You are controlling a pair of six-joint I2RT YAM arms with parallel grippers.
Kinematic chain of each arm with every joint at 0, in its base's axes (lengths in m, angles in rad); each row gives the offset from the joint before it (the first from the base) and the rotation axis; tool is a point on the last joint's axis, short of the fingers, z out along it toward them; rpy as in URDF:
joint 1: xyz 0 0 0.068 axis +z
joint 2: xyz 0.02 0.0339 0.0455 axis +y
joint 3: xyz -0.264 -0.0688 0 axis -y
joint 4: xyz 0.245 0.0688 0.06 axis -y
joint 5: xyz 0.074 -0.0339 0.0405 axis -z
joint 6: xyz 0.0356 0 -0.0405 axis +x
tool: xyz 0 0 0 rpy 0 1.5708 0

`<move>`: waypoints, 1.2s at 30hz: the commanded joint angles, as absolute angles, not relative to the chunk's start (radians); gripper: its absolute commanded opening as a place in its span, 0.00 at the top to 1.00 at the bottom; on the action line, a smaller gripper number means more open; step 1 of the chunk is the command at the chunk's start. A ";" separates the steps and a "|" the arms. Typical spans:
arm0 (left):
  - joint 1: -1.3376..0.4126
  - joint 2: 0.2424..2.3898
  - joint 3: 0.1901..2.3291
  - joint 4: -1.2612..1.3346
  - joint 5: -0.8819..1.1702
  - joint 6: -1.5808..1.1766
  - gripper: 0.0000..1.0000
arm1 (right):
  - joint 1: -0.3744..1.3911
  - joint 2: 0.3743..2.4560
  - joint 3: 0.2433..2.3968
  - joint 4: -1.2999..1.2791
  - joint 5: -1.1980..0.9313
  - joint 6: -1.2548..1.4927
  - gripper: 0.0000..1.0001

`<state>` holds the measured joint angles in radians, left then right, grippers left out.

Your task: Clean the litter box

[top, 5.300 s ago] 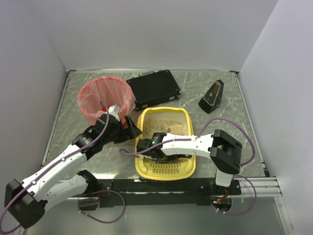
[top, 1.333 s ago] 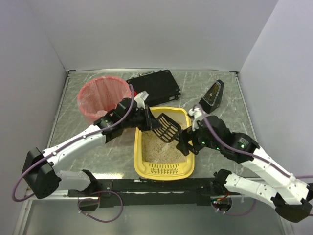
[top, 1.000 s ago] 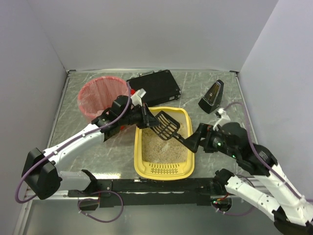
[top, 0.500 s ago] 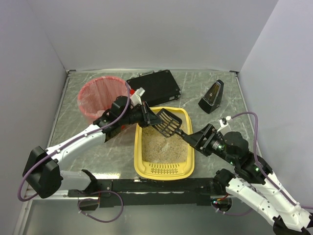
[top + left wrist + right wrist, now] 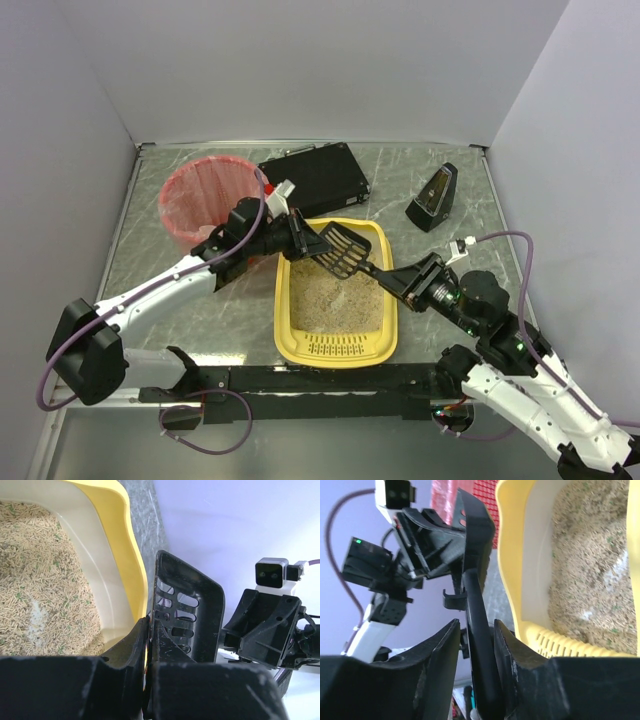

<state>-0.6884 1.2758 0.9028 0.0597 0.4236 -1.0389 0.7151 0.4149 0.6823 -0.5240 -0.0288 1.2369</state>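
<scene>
Clamping left gripper (image 5: 297, 238): jaws clenched on the side wall of a black slotted plastic scoop (image 5: 340, 250). In the left wrist view its fingers (image 5: 125, 645) pinch that wall with no gap showing.
right gripper (image 5: 388, 276): its fingers (image 5: 442, 650) straddle the scoop's black handle and sit very near it on both sides. Whether they press on it cannot be told.
litter box (image 5: 283, 310): large yellow plastic rectangular tray with rounded corners, lying mid-table on the grey marbled table (image 5: 200, 310). Its slotted strip (image 5: 337, 347) is at the near end and beige sandy litter (image 5: 330, 295) covers the floor.
scoop: held between the two grippers above the box's far right part, blade tilted and clear of the litter. The handle runs out over the right long rim.
edges: the box's near end lies close to the black rail at the table's near edge. Its far rim lies just beside a flat black rectangular case (image 5: 315, 178). A round bin with a pink mesh-patterned liner (image 5: 200, 200) stands near the far left corner, with the left arm crossing between them.
open room: bare tabletop runs along the box's left long rim under the left arm. More lies to the right of the box up to a black wedge-shaped object (image 5: 432, 197), which stands well apart near the far right corner.
</scene>
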 commanded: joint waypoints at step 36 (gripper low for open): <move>-0.718 0.910 0.859 -0.511 -0.163 -0.933 0.03 | 0.991 1.319 1.580 -1.385 0.479 0.808 1.00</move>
<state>-0.7128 0.9234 0.9001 -0.4805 -0.0780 -0.8890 0.9848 1.2652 1.5230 -1.1782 0.4095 0.6746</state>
